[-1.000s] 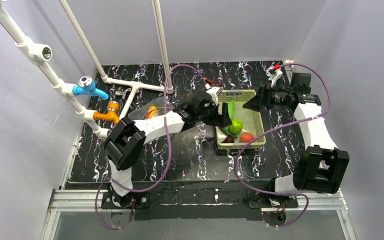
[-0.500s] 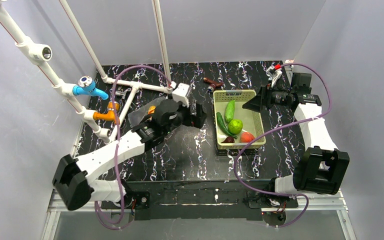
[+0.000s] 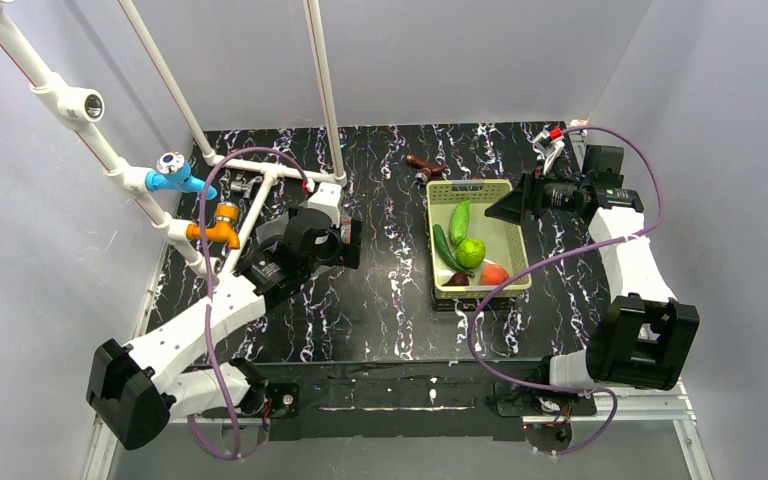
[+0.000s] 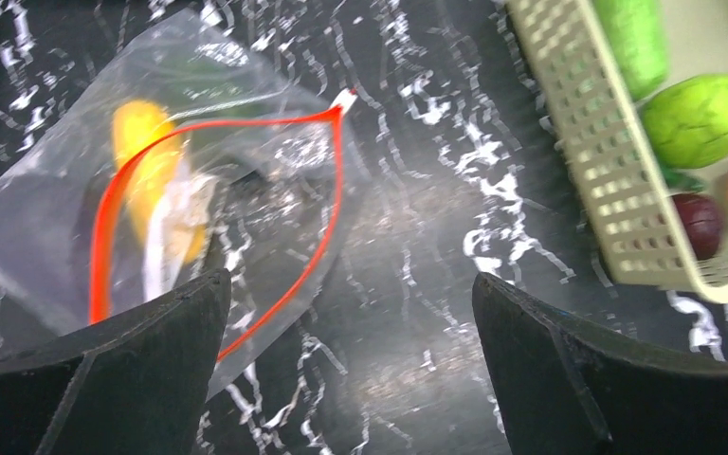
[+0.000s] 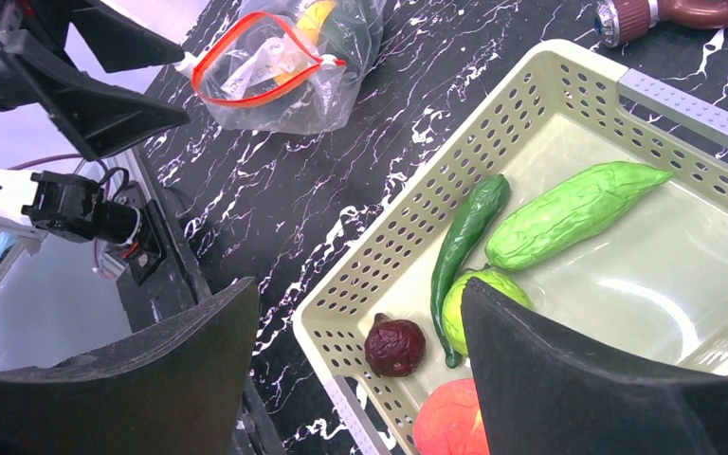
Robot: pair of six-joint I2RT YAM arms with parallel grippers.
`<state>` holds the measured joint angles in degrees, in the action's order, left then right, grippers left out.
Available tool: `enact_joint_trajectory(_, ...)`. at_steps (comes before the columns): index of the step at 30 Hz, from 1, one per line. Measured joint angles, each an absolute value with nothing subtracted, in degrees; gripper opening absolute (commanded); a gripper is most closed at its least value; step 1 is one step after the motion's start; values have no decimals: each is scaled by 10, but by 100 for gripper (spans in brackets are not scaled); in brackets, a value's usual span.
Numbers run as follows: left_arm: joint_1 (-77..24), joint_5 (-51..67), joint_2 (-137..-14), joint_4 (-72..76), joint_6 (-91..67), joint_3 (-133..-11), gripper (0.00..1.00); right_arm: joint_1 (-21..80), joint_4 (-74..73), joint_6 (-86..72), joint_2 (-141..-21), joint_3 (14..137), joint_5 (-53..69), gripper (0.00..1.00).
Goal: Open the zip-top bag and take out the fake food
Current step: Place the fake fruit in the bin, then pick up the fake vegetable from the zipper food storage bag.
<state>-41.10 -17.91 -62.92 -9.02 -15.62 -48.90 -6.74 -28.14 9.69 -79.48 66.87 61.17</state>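
Note:
The zip-top bag (image 4: 246, 190) lies on the black marbled table with its red zipper mouth gaping open. Inside it are a yellow piece (image 4: 147, 161) and a dark green piece (image 5: 355, 24). My left gripper (image 4: 349, 280) hovers open just right of the bag's mouth, with nothing between its fingers; from above, the left gripper (image 3: 350, 243) hides most of the bag. The yellow-green basket (image 5: 389, 246) holds a bumpy green cucumber (image 5: 569, 213), a slim dark green one (image 5: 464, 232), a green round fruit (image 3: 471, 252), a dark purple piece (image 5: 395, 346) and a red-orange tomato (image 5: 450, 422). My right gripper (image 5: 360, 284) stands open above the basket's right side.
A brown object with a handle (image 3: 426, 165) lies behind the basket. A white pipe frame with a blue valve (image 3: 182, 180) and an orange valve (image 3: 218, 225) runs along the left side. A white pole (image 3: 325, 90) rises at the back.
My left gripper opened over the basket, left a green piece there, and swung back left to the bag. The right arm has not moved.

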Motion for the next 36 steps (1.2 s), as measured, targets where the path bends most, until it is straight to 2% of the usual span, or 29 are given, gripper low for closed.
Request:
enact_joint_trajectory(6,-383,-204,-657,-143,-144,-510,95,-67,-281,97,-795,668,613,84)
enact_joint_trajectory(12,-343,-208,-695,-158,-151,-518,80,-67,-273,97,-795,667,613,84)
enact_joint_trajectory(14,-333,-208,-710,-163,-154,-524,74,-67,-271,97,-795,667,613,84)
enact_joint_trajectory(20,-314,-209,-764,-168,-170,-548,35,-65,-269,97,-795,667,614,84)
enact_joint_trajectory(23,-311,-208,-796,-168,-176,-563,29,-63,-269,97,-795,667,605,84)
enact_joint_trajectory(25,-311,-207,-817,-168,-180,-573,22,-62,-268,92,-795,667,602,84)
enact_joint_trajectory(32,-310,-190,-887,-162,-207,-568,18,-62,-268,92,-795,666,607,84)
enact_joint_trajectory(36,-310,-197,-900,-145,-222,-530,23,-62,-268,92,-795,666,608,84)
